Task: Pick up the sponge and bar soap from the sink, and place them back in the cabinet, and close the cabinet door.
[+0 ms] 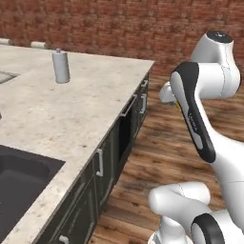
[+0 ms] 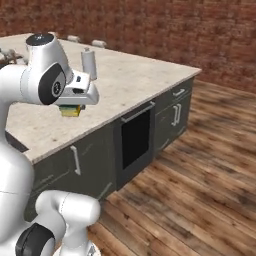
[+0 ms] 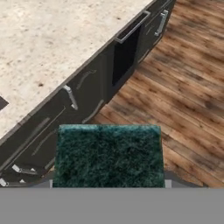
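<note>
You have the yellow rectangular sponge with its dark green scouring face (image 3: 108, 155) clamped between the fingers (image 2: 70, 111); they are closed on it, and in the hand view the green face sits right at the fingertips, its long axis running across the grip. In the right base view the yellow block hangs just beneath the wrist, lifted clear above the speckled beige stone counter (image 2: 130, 80) near its front edge. The dark charcoal sink (image 1: 19, 176) lies off to the left of the fingers in the hand view. No wall cabinet is visible ahead of the fingers, so I judge you must turn or drive to find it. The arm is folded high, elbow up, hand pointing down and outward over the wooden floor (image 3: 183, 87). The orange-brown bar soap cannot be made out.
</note>
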